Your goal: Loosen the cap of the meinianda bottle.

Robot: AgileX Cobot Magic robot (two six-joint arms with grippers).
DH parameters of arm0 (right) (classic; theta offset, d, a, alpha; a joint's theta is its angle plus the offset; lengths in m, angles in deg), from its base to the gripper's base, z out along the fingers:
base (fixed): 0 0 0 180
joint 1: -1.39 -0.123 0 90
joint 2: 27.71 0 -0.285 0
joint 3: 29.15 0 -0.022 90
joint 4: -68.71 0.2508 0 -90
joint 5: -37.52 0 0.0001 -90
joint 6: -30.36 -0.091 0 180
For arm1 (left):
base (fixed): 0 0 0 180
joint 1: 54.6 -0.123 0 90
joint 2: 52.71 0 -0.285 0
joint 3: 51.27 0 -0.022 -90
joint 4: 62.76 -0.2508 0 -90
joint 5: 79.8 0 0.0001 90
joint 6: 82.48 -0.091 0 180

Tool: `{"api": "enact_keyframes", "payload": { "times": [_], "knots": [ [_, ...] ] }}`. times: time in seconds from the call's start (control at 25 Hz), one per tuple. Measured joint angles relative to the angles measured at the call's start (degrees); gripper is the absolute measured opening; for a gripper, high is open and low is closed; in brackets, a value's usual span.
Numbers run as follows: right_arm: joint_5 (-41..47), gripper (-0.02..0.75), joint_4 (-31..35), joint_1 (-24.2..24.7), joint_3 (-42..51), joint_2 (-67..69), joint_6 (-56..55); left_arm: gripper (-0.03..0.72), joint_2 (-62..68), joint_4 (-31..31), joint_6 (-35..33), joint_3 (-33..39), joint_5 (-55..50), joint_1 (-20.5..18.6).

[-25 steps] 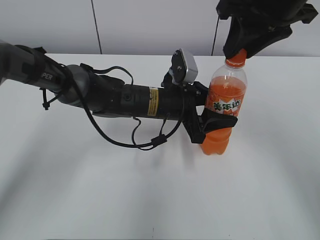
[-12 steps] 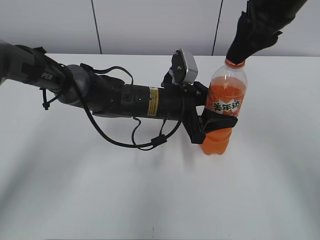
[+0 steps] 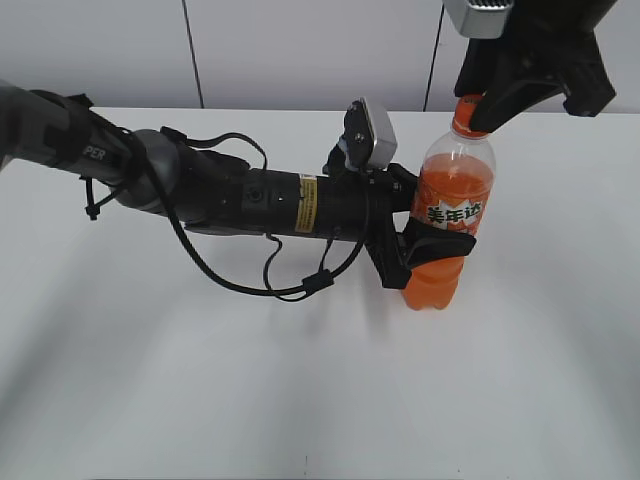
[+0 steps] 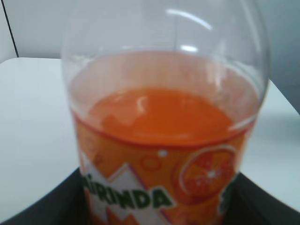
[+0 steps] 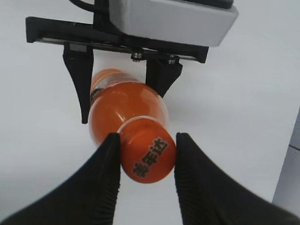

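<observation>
Bottle: our left gripper [image 3: 432, 245] clamps the upright meinianda bottle [image 3: 447, 215].
Cap: the cap [image 5: 147, 157] sits between our right gripper [image 5: 146, 174] fingers, seemingly pinched.
Progress: cap on; twisting remains, we judge.

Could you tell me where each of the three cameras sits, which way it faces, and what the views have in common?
Exterior view: in front of the white table, looking down at a slant; shows the left arm, left gripper around the meinianda bottle, right gripper at the cap.
Left wrist view: beside the bottle, facing its label; dark finger edges at the bottom corners.
Right wrist view: above, looking down on the cap between the right fingers; left gripper below.
All three share the bottle.
</observation>
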Motion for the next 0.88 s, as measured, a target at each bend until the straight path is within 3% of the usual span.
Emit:
{"api": "enact_keyframes", "payload": {
  "times": [0.36, 0.64, 0.88],
  "knots": [
    [0.0, 0.28, 0.0, 0.0, 0.0, 0.0, 3.1, 0.426, 0.0, 0.0, -0.1, 0.0, 0.0, 0.0],
    [0.0, 0.479, 1.2, 0.0, 0.1, 0.1, -2.8, 0.426, 0.0, 0.1, 0.1, 0.0, -0.1, 0.0],
    [0.1, 0.517, 2.4, 0.0, 0.1, -0.9, -3.9, 0.426, 0.0, 0.2, 0.1, 0.0, -0.1, 0.0]
  ]
}}
